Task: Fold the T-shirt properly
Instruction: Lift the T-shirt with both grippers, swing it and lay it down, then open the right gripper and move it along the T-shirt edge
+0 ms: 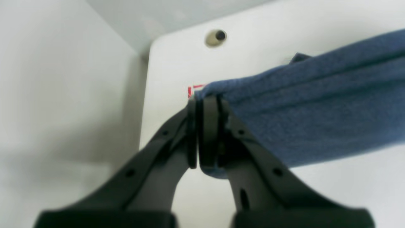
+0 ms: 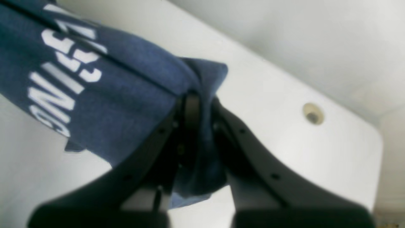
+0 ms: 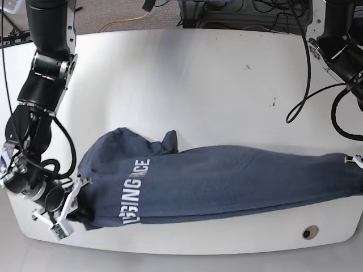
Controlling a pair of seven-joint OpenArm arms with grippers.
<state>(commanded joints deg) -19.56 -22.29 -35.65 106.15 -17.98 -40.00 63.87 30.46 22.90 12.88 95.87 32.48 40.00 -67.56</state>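
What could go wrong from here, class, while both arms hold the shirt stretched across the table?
1. The left end effector pinches only a thin edge of the T-shirt; tension could pull it free.
2. The cloth near the right end effector is bunched and the lettering creased, so wrinkles may be folded in.
3. The shirt lies close to the table front edge and could slide off.

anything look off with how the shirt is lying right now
Yes: the T-shirt is stretched into a long bunched band between the right gripper and left gripper, not spread flat. A crumpled flap pokes up near its lettering.
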